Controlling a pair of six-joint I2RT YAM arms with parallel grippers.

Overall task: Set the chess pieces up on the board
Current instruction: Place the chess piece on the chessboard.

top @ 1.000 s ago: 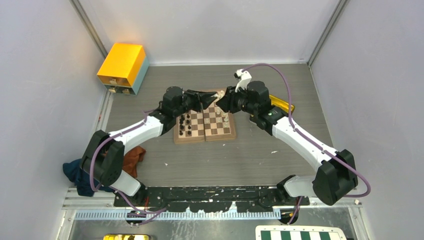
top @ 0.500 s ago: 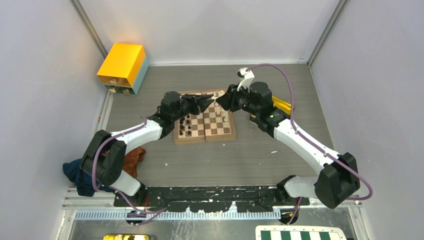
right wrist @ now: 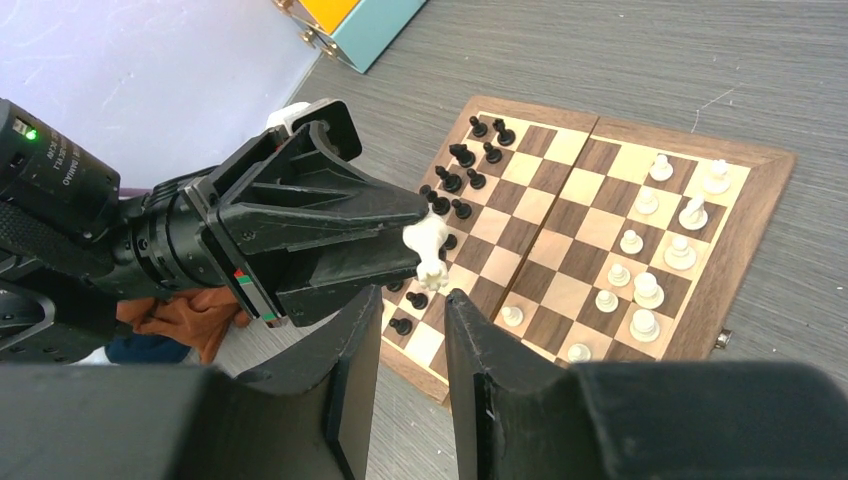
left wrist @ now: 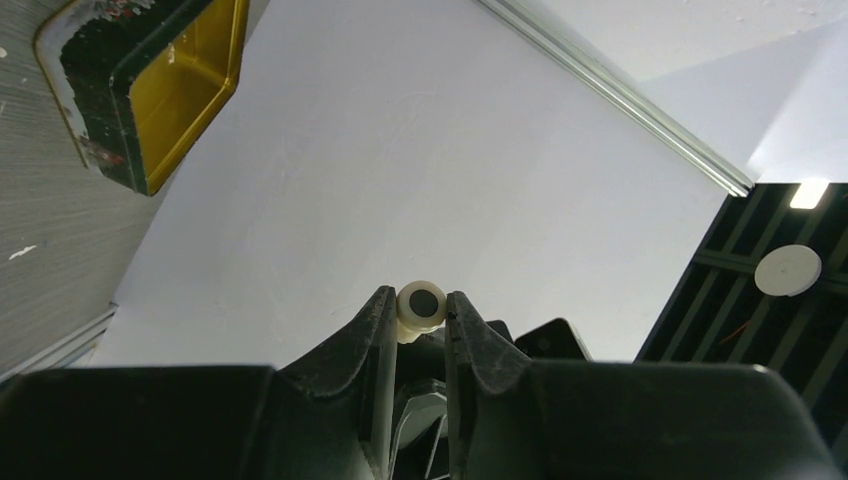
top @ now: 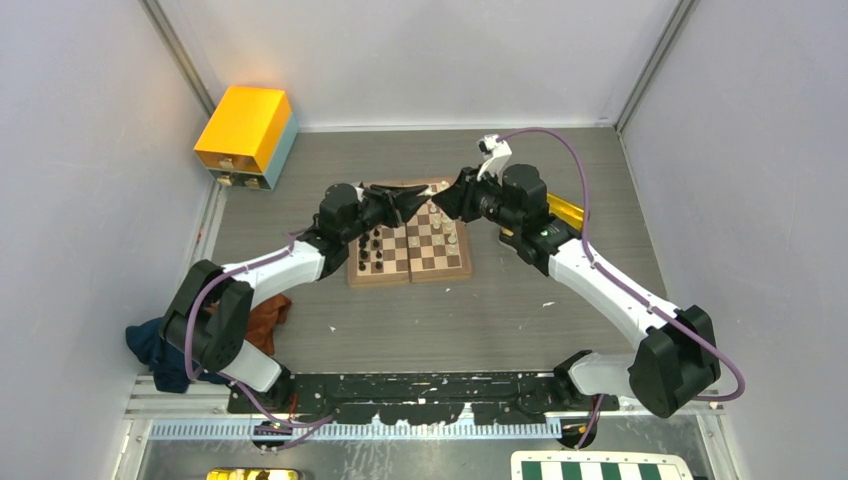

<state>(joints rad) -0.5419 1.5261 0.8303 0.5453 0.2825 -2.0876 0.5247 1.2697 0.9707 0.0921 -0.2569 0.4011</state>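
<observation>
Two arms reach from the near edge of the bench [top: 500, 320] and meet in the air above the far side of the board [right wrist: 760, 190]. On the board, black pieces [right wrist: 460, 180] crowd the left half and white pieces [right wrist: 640, 270] the right. The left gripper [left wrist: 419, 300] has its jaws clamped on a cream-white chess piece [right wrist: 428, 250], pinched at the very tips. This probably leaves room for a handover. The right gripper [right wrist: 412, 300] faces it, jaws apart and empty, just short of the piece.

Bright, even, diffuse light; shadows on the table [top: 500, 310] are faint and soft. A ceiling lamp [left wrist: 808, 193] glows in the left wrist view, where the gold tray [left wrist: 205, 80] glints. All 3 views sharp.
</observation>
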